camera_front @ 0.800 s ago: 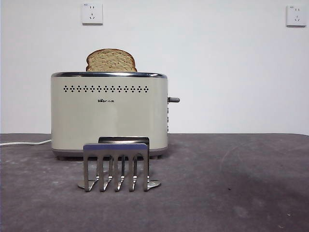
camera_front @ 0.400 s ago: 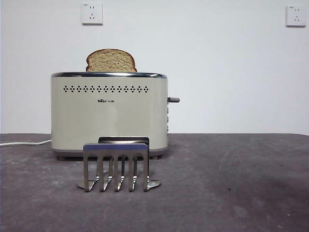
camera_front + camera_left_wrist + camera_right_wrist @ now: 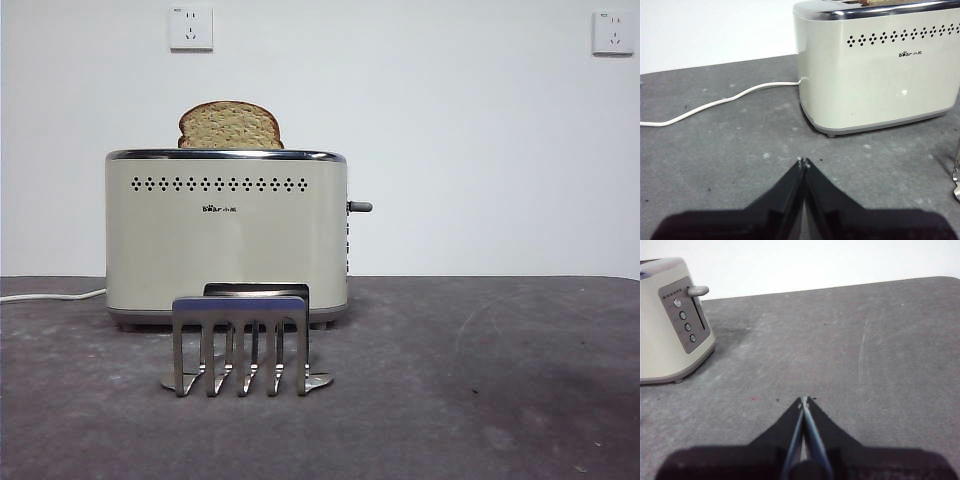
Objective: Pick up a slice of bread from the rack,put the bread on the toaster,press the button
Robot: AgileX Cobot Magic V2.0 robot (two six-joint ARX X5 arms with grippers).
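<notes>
left wrist view shows the left gripper (image 3: 803,162) with jaws pressed together, holding nothing, low over the table (image 3: 715,150) near the toaster (image 3: 875,70). right gripper (image 3: 804,400) is likewise clenched empty, well apart from the button (image 3: 698,290). slice of bread (image 3: 230,125) stands in the toaster's top, behind the rack (image 3: 240,345).

The toaster (image 3: 226,235) has a smooth, satiny cream shell under a mirror-bright chrome rim (image 3: 226,155). In front, the rack (image 3: 240,343) is polished steel, gleaming. The slice of bread (image 3: 230,125) looks coarse and grainy. The tabletop (image 3: 480,380) is matt grey, scuffed and slightly rough. The cord (image 3: 720,101) looks like smooth white plastic.
</notes>
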